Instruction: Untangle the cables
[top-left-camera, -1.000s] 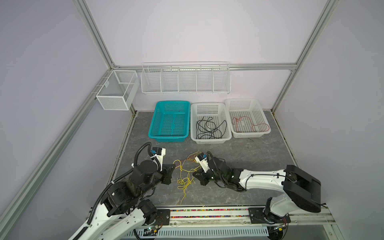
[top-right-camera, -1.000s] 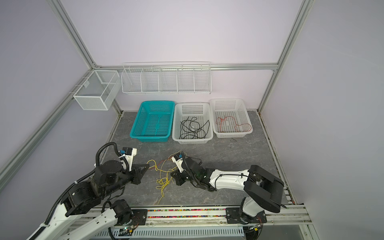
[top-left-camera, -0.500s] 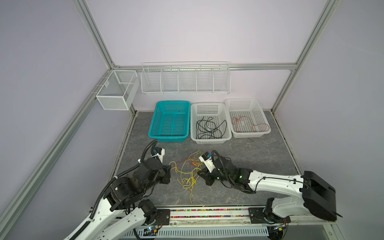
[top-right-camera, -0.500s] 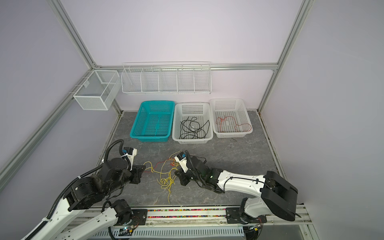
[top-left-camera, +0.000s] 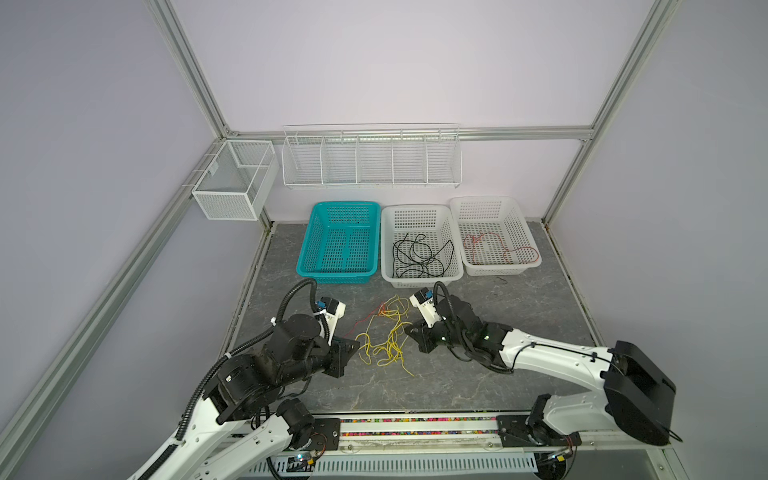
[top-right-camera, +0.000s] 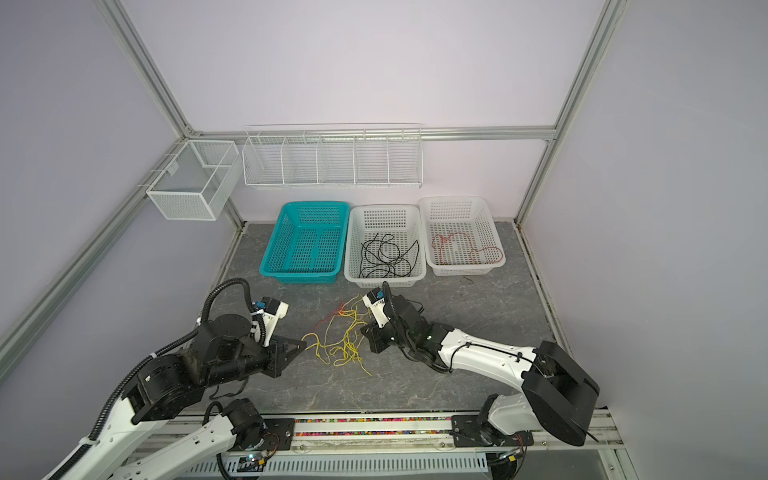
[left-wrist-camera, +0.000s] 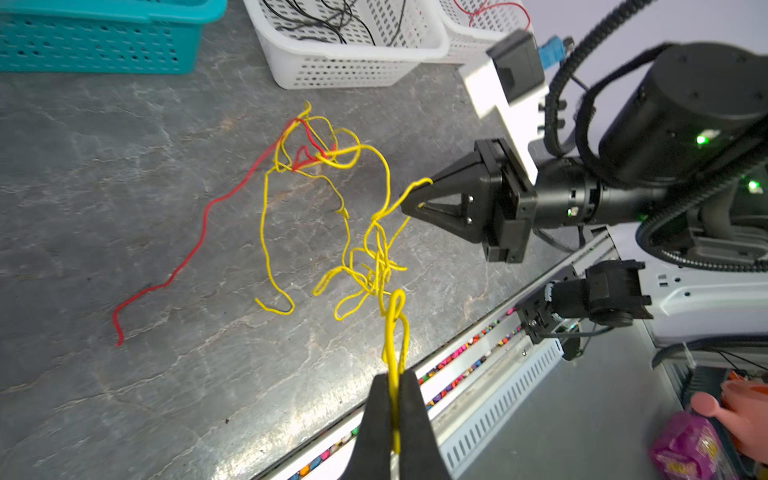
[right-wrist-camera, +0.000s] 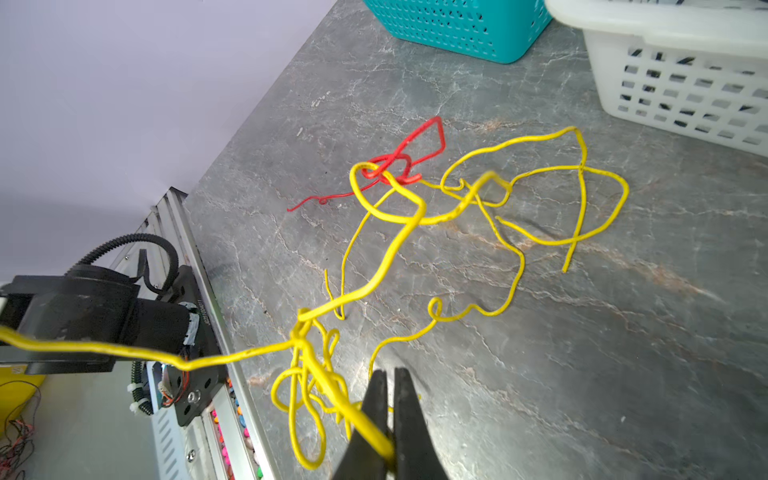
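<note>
Evidently to draw the knot apart, the left gripper (left-wrist-camera: 394, 384) and the right gripper (right-wrist-camera: 388, 376) each pinch a strand of the yellow cables (left-wrist-camera: 376, 249), which sag between them over the tabletop (right-wrist-camera: 623, 374), a red cable (right-wrist-camera: 395, 159) snagged in.

yellow cables (left-wrist-camera: 376, 266) lying knotted in a loose tangle on the table (top-left-camera: 519, 307), one strand pinched in left end effector (left-wrist-camera: 394, 376), another in right end effector (right-wrist-camera: 390, 372), both strands lifting off the surface. red cable (right-wrist-camera: 392, 160) hooking into the tangle. black cables (top-left-camera: 415, 259) sitting coiled in white basket (top-left-camera: 422, 281).
</note>
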